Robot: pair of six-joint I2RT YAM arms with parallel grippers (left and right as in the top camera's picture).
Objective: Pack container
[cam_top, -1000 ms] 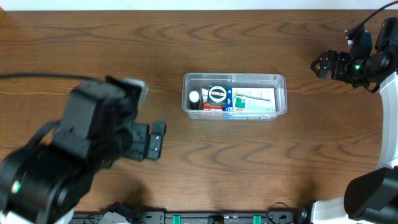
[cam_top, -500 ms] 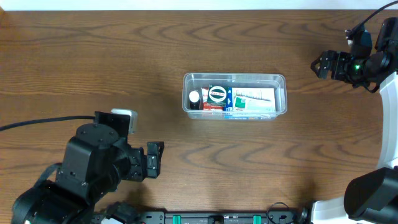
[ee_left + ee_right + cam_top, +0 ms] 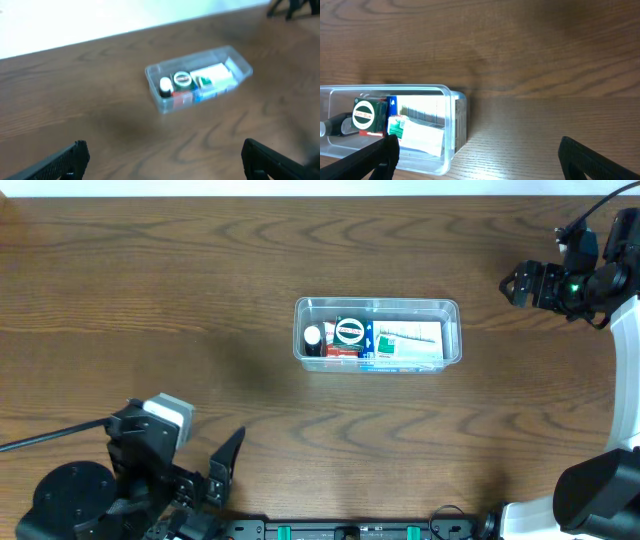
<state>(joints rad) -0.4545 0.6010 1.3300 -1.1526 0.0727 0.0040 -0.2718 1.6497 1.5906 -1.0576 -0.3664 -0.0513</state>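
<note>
Wooden table (image 3: pixel 150 300) shows wide open grain on every side of the one clear container (image 3: pixel 377 302), dead centre. I have two claws: left gripper (image 3: pixel 165 146) at seven o'clock, right gripper (image 3: pixel 477 145) at two o'clock, both spread wide.

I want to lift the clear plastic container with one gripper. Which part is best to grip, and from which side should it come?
Probably the right short wall of the container, pinched from above, one finger inside, one outside. The tub looks too wide to span, the packets seem to leave a small gap there, and the open right gripper is nearest.
</note>
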